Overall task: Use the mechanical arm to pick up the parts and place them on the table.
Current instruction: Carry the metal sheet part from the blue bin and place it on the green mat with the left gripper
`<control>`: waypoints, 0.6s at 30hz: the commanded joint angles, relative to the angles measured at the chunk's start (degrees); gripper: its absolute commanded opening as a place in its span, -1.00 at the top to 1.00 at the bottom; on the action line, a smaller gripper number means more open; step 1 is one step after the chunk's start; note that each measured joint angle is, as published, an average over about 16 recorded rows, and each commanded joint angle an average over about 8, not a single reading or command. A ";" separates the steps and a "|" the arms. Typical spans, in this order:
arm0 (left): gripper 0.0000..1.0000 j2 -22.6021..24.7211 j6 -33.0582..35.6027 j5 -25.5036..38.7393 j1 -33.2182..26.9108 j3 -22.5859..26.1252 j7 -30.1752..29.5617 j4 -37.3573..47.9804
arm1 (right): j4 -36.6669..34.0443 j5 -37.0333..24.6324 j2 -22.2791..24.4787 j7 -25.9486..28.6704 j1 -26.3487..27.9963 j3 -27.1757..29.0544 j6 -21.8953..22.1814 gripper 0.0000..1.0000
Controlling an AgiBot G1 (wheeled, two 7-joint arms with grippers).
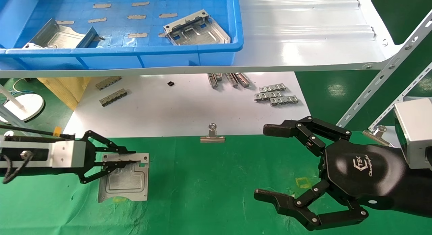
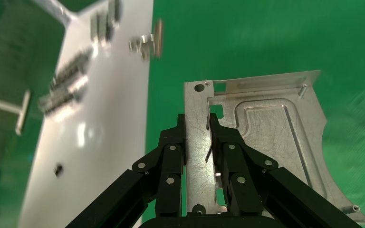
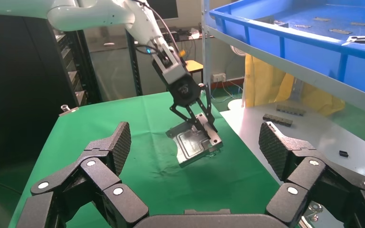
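My left gripper point(image 1: 136, 156) is shut on the bent-up rim of a silver grooved plate point(image 1: 126, 181) at the left of the green cloth table point(image 1: 209, 194). In the left wrist view the jaws point(image 2: 197, 118) pinch the rim of the plate point(image 2: 271, 137). The right wrist view shows the plate point(image 3: 195, 145) tilted and low over the cloth; I cannot tell whether it touches. My right gripper point(image 1: 266, 162), the black jointed hand, is open and empty over the cloth at the right. Two more plates point(image 1: 197, 29) point(image 1: 59, 37) lie in the blue bin point(image 1: 135, 51).
The bin stands on the glossy white shelf point(image 1: 303, 32) above the table's far edge. Below it a white board point(image 1: 189, 107) carries small grey strips point(image 1: 276, 95). A silver binder clip point(image 1: 212, 135) sits at the cloth's far edge. Slanted metal braces point(image 1: 381, 80) rise at the right.
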 commanded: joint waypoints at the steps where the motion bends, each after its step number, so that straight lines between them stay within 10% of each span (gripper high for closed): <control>1: 1.00 0.73 -0.96 0.70 0.07 0.46 1.55 2.57 | 0.00 0.00 0.00 0.00 0.00 0.00 0.00 -1.00; 3: 0.92 1.46 -1.72 1.32 0.16 0.82 2.73 4.47 | 0.00 0.00 0.00 0.00 0.00 0.00 0.00 -1.00; 11: -1.00 3.34 -2.23 2.66 0.12 1.69 6.36 9.81 | 0.00 0.00 0.00 0.00 0.00 0.00 0.00 -1.00; 18: -1.00 3.88 -1.90 2.65 -0.20 1.67 9.68 12.41 | 0.00 0.00 0.00 0.00 0.00 0.00 0.00 -1.00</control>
